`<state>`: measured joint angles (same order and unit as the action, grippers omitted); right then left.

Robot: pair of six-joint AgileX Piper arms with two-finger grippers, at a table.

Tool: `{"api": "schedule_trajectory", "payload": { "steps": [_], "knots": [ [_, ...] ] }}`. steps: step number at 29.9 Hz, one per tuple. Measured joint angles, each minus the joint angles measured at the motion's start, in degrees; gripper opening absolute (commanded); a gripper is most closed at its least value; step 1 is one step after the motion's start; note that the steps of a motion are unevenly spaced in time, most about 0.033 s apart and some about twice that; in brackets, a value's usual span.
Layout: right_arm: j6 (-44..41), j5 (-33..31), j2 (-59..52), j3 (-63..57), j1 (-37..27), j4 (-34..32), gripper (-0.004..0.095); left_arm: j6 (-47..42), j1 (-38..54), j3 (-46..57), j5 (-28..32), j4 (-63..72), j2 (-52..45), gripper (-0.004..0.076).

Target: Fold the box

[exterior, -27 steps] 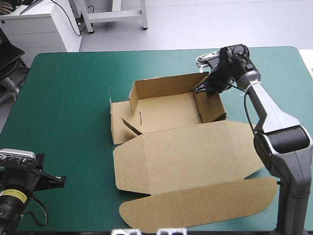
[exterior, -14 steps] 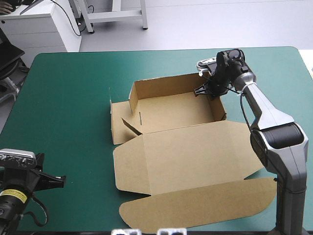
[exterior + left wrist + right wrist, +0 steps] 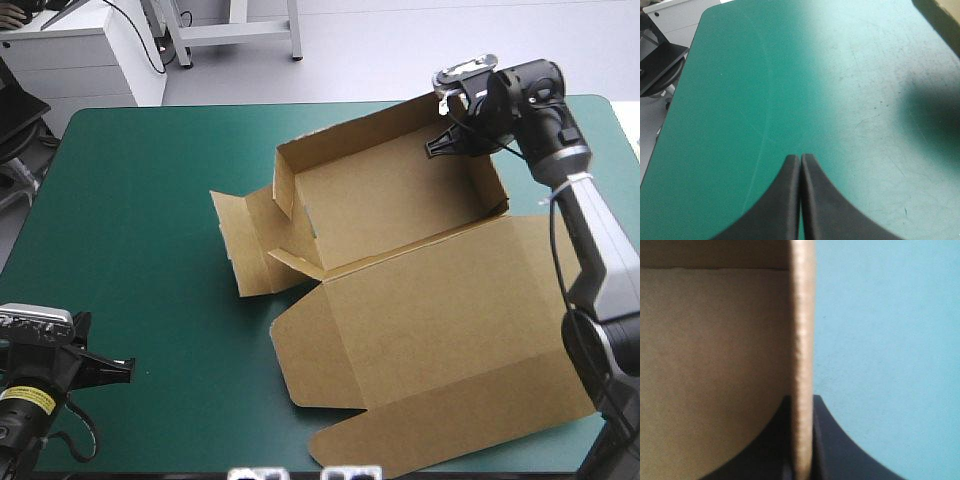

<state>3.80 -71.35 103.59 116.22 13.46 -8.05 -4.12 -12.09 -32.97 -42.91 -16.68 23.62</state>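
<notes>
The brown box (image 3: 400, 205) is an open tray with its far and side walls raised and its lid (image 3: 450, 330) flat toward the table's front edge. Loose side flaps (image 3: 245, 245) splay out at its left end. My right gripper (image 3: 452, 140) is at the tray's far right corner, shut on the box. In the right wrist view the wall's edge (image 3: 802, 340) runs straight up from between the black fingers (image 3: 832, 445). My left gripper (image 3: 125, 368) rests at the table's near left corner, well apart from the box, shut and holding nothing (image 3: 800, 158).
Bare teal-green cover (image 3: 130, 230) stretches left of the box. The lid's outer flap (image 3: 400, 450) reaches close to the table's front edge. A corner of the brown board (image 3: 947, 7) shows far ahead of the left gripper.
The right gripper has drawn the far wall to the right and toward the far edge. The box rose, moved right and turned with it. The left arm stayed still.
</notes>
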Motion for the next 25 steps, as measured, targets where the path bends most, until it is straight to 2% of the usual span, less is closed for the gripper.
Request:
{"api": "schedule_trajectory", "payload": {
  "steps": [7, 12, 18, 22, 25],
  "knots": [
    [-3.8, -0.1, -9.8, 0.3, -0.2, -2.9, -0.0018, -0.7, 0.0, 0.0, 4.7, 0.0, 1.2, -0.0008],
    [-5.1, -0.1, -13.1, 0.4, -3.2, 1.4, -0.0018, -2.6, 0.0, 0.0, 9.3, 0.0, 7.3, -0.0008],
    [-4.6, -0.1, -14.1, 0.4, -6.8, 8.1, -0.0018, -5.7, 0.0, 0.0, 20.5, -0.1, 17.6, -0.0008],
    [-3.8, -0.1, -14.6, 0.4, -7.1, 9.8, -0.0018, -9.4, 0.0, -1.0, 28.8, -0.1, 26.3, -0.0008],
    [-3.0, -0.1, -15.1, 0.4, -7.1, 10.1, -0.0018, -10.4, 0.0, -4.5, 32.4, 0.7, 32.9, -0.0008]
  ]
}}
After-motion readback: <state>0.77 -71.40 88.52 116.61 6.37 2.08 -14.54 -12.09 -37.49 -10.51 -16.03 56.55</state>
